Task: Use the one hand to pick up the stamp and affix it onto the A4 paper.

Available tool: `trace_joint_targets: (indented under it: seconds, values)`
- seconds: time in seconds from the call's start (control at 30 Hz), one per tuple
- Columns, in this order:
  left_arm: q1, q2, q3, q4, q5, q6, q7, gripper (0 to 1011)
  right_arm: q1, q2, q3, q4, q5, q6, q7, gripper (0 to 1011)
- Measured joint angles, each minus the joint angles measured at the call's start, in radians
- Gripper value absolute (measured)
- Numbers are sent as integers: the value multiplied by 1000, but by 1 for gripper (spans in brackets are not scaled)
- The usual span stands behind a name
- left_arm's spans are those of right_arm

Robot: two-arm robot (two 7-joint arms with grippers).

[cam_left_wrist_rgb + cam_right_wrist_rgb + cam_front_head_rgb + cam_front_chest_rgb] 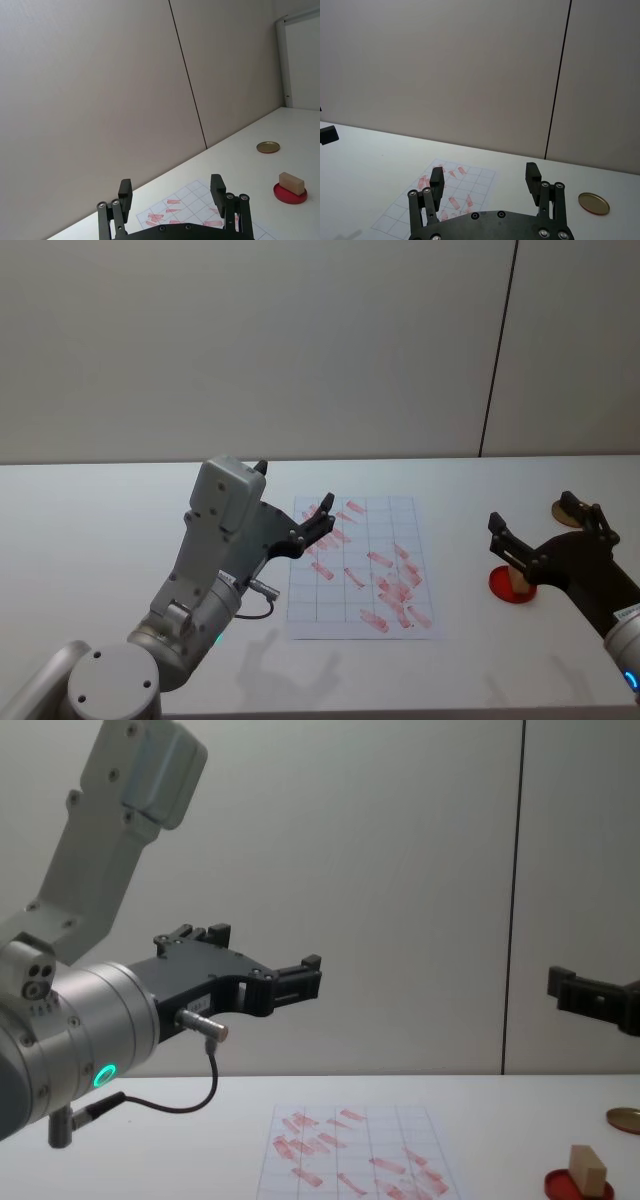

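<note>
Above white bench (90, 530), near left edge of white gridded A4 paper sheet with red stamp marks (320, 610): left black two-fingered end effector (171, 186), raised, fingers spread wide, released, touching nothing. Right black end effector (485, 175) raised over bench's right side, equally wide, empty. Small tan wooden block stamp (291, 183) lies on flat red round ink pad (290, 197), right of paper, clear of both end effectors. Gold round disc (268, 147) beyond pad.

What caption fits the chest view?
Left gripper and right gripper hover; stamp rests on red ink pad beside A4 paper.
</note>
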Motion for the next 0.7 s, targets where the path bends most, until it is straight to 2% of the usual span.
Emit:
trace_joint_targets:
  seconds: [0.33,0.7]
  values:
    - [0,0,0,0,0,0,0,993,10,-4,3,13,-1,13,-1,1001]
    - [0,0,0,0,0,0,0,993,70,-26,11,95,-23,89,-28,1001]
